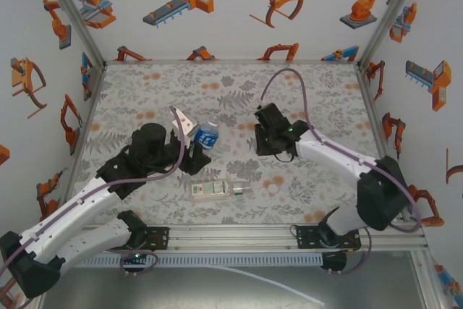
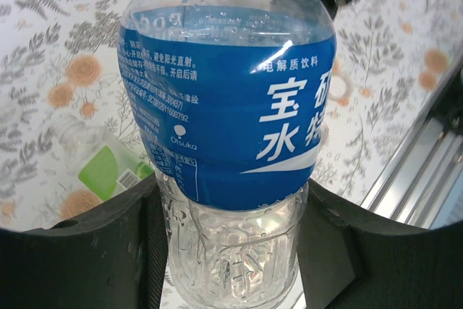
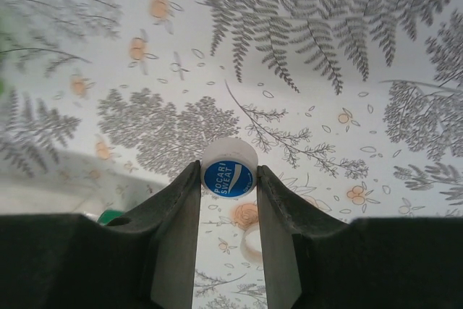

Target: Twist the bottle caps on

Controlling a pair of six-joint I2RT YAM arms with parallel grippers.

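While your left fingers (image 2: 108, 251) clamp the blue-labelled bottle (image 1: 207, 135) near the middle of the table (image 1: 145, 85), your right fingers (image 3: 173, 236) pinch a cap (image 3: 228, 174). The bottle lies to that cap's left, clearly apart, so your right arm probably has to move left.

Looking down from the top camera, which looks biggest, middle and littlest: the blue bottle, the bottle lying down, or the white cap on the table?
1. Lying bottle.
2. Blue bottle, though its tilt may make it look shorter.
3. White cap, by far the smallest.
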